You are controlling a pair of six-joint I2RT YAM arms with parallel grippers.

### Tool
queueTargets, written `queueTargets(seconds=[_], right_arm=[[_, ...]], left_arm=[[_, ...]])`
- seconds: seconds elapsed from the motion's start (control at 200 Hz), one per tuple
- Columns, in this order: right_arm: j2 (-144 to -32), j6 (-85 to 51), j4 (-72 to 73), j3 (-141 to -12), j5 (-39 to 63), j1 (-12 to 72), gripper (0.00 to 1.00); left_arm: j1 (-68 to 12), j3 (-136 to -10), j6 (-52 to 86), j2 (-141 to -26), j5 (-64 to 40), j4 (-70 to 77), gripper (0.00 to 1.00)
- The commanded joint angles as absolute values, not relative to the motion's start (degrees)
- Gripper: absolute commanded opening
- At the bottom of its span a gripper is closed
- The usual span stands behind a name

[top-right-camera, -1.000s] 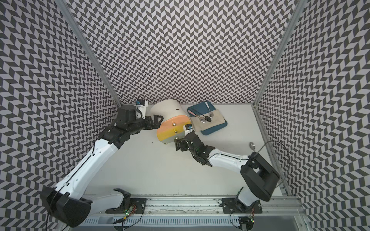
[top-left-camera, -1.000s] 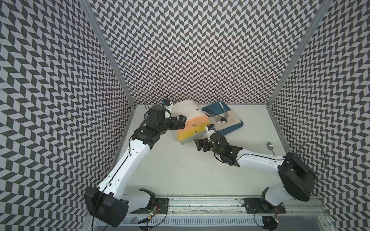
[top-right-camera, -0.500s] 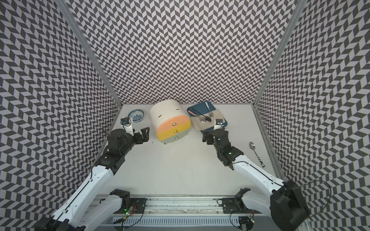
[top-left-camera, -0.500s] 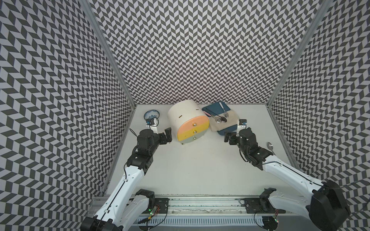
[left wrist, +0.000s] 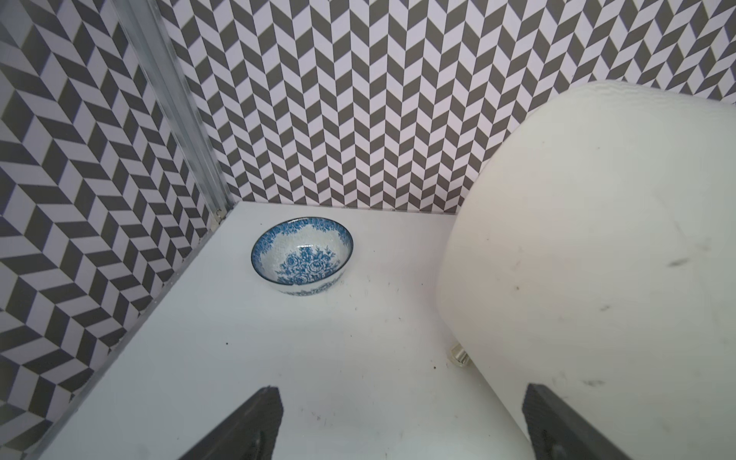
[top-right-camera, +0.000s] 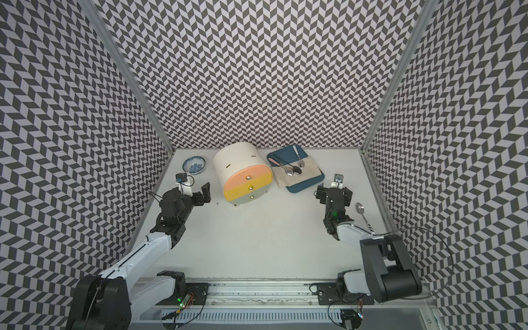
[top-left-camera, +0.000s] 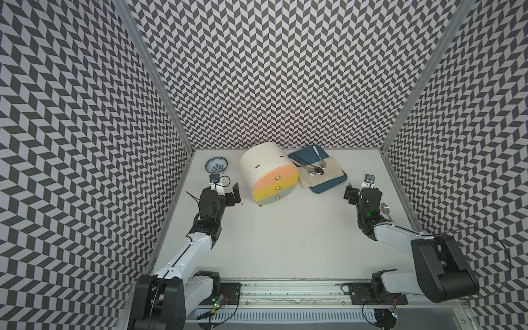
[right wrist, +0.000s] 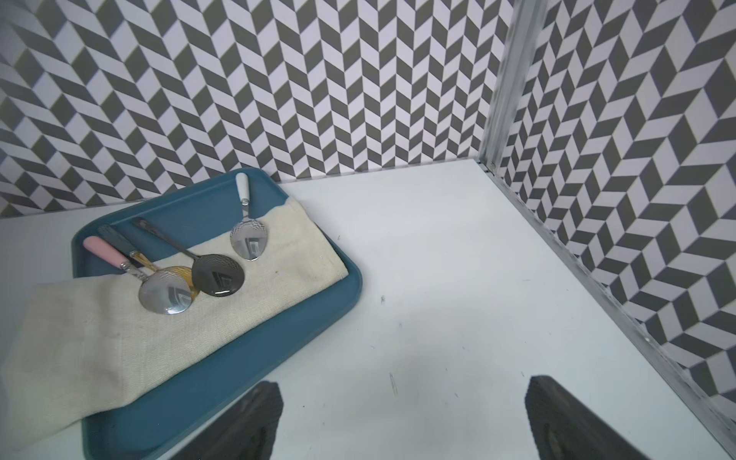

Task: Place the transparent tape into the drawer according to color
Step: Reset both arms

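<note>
Two claws are hanging released and empty in both top views, the left claw (top-left-camera: pixel 230 195) just left of the drawer chest (top-left-camera: pixel 273 183), the right claw (top-left-camera: pixel 360 195) well to its right, past the tray (top-left-camera: pixel 328 185). The three drawers are sitting shut and no tape is showing anywhere. The left wrist view is showing an empty bowl (left wrist: pixel 302 255) beside the chest. The right wrist view is showing spoons (right wrist: pixel 217 275) lying on a cloth (right wrist: pixel 119 326). Sorting is looking finished or paused. The next move, I judge, is drawing both empty arms back toward their bases.
</note>
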State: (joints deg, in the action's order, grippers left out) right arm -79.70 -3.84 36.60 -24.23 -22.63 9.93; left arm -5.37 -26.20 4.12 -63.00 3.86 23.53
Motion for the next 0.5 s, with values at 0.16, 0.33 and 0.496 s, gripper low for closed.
queueTargets(seconds=[0.16,0.33,0.496], right_arm=[[-85.48,1.85,68.28,-16.13,-17.98,8.04,1.0],[-87.67,1.49,83.33,-7.84,-16.11,7.3,1.0],[-88.79,1.59,85.39,-7.66,-17.12,7.42,1.0]], left_arm=[[-0.23,-21.6,3.87,-75.13,-1.61,46.21,1.0],[0.23,-17.59,0.55,-81.38,-3.06,59.35,0.98],[0.0,-11.1,-0.88,-87.02,-2.96,76.04,0.99]])
